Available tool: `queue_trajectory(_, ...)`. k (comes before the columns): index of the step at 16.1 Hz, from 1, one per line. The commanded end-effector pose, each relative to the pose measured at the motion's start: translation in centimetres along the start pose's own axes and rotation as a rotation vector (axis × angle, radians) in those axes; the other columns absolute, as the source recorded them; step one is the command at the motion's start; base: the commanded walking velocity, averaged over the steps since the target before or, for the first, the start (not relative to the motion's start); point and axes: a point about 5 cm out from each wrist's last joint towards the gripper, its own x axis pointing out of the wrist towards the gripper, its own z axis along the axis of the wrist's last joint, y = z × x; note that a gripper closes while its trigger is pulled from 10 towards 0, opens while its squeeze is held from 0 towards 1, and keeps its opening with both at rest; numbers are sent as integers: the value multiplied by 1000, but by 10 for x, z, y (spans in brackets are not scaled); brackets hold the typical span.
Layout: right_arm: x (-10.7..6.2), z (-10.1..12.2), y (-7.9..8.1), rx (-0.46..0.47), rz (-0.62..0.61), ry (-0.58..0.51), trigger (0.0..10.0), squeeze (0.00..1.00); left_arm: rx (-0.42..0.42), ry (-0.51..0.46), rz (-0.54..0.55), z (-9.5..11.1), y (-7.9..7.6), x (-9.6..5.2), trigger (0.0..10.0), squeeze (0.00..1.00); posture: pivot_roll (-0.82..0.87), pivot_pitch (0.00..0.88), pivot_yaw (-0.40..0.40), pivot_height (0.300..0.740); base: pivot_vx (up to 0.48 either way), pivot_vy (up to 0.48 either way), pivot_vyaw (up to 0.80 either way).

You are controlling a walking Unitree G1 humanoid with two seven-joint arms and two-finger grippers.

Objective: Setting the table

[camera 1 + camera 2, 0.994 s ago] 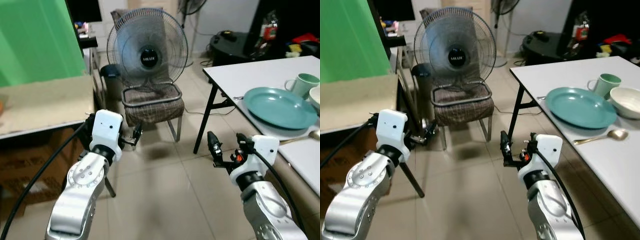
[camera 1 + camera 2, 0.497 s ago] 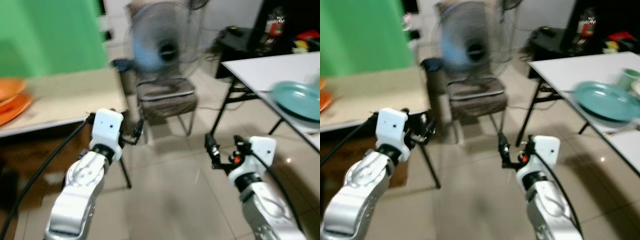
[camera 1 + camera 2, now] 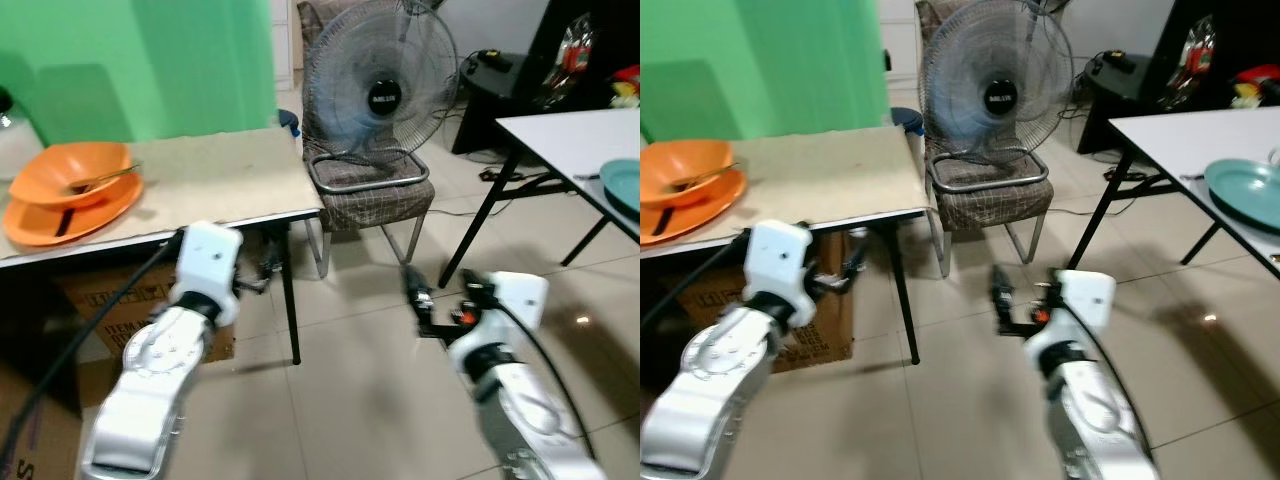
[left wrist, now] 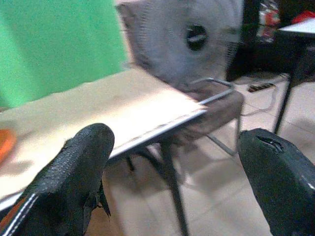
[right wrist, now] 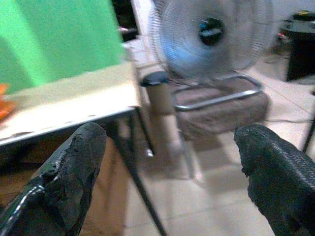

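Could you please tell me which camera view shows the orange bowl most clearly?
The left eye view: the orange bowl sits whole on its orange plate. The right eye view cuts it at the frame edge; both wrist views catch just an orange sliver.

Two silver arms with ringed, screw-studded joints end in white boxy wrists. A black cable [image 3: 90,335] trails along the left arm. Fingers [image 4: 74,177] are black and textured.

Home room: tiled floor [image 3: 350,380], fan [image 3: 380,75] on chair [image 3: 370,190], folding tables [image 3: 200,180].
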Motion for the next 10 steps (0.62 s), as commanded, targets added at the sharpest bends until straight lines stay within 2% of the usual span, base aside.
queue_trajectory(1,-1,1,-6,-8,-17,4,10000,0,-4,-9,-17,3,-5,2,10000,0,63,0,7,740,0,360,0)
queue_trajectory(2,0,1,-6,-8,-17,4,10000,0,-3,-9,-17,3,-5,2,10000,0,63,0,6,740,0,360,0)
queue_trajectory(8,3,3,-2,-42,31,7,10000,0,-12,-15,23,5,1,4,10000,0,67,0,4,740,0,0,0)
queue_trajectory(10,4,3,0,-59,44,10,10000,0,-6,-21,27,6,2,5,10000,0,69,0,3,740,257,0,0)
